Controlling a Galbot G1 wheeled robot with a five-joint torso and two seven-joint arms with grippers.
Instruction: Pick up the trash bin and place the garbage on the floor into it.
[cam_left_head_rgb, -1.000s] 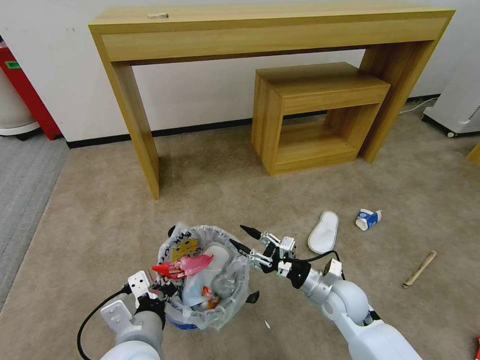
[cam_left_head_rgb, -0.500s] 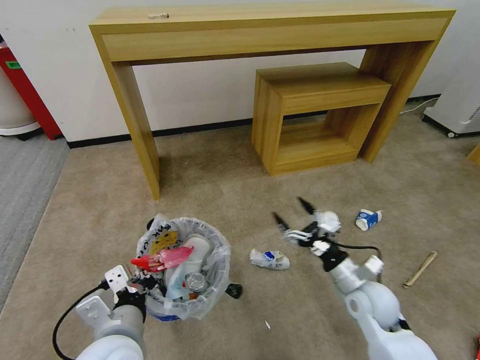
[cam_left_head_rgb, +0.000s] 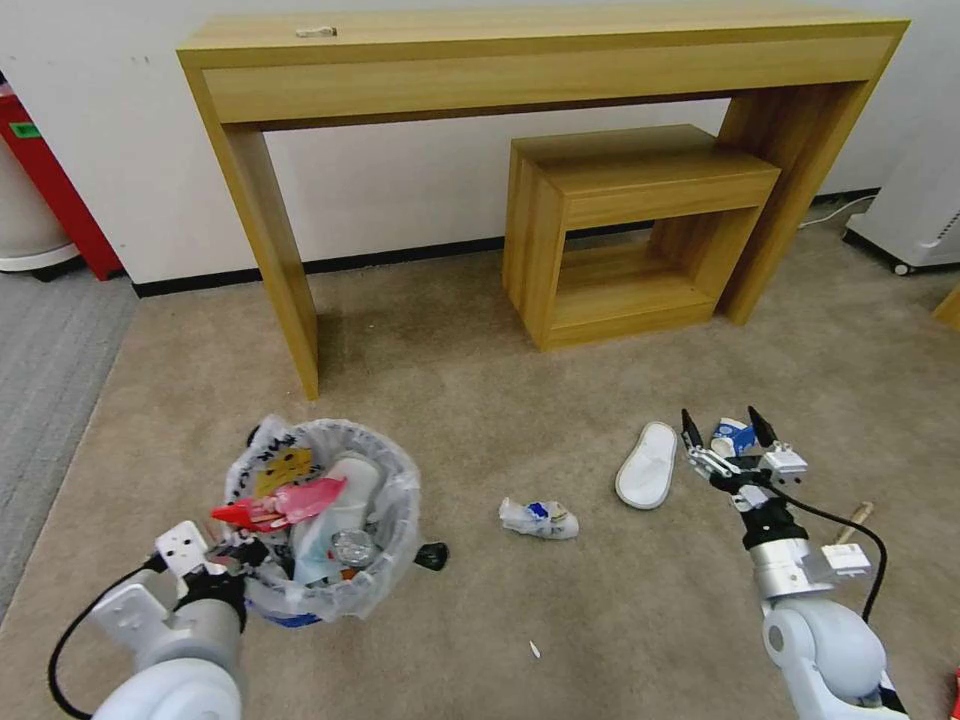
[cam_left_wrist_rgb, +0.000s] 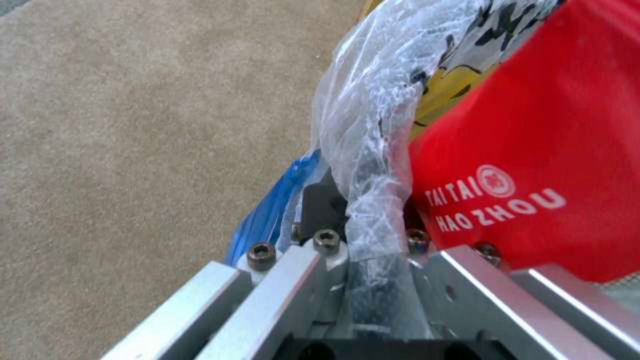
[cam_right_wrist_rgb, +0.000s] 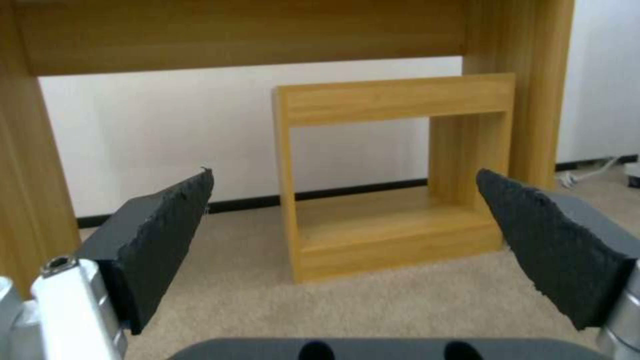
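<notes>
Left gripper (cam_left_head_rgb: 240, 565) pinches the bin (cam_left_head_rgb: 320, 540) rim at its 8 o'clock, jaws clamped on rim and bag; bin is packed w/ wrappers, sits on carpet (cam_left_head_rgb: 450, 400) at lower left; right gripper (cam_left_head_rgb: 722, 432) hangs w/ jaws spread wide by the cup (cam_left_head_rgb: 733, 437); slipper (cam_left_head_rgb: 646, 464) at its 9 o'clock; crumpled bottle (cam_left_head_rgb: 539, 518) between bin and slipper; stick (cam_left_head_rgb: 850, 520) at 4 o'clock.

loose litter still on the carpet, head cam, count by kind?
White flat slipper: 1
Blue-and-white crumpled paper cup, between the open right tool's tips: 1
Crushed clear plastic bottle with blue label: 1
Light wooden stick, partly behind the right arm's cable: 1
Small white scrap: 1
Total: 5
</notes>
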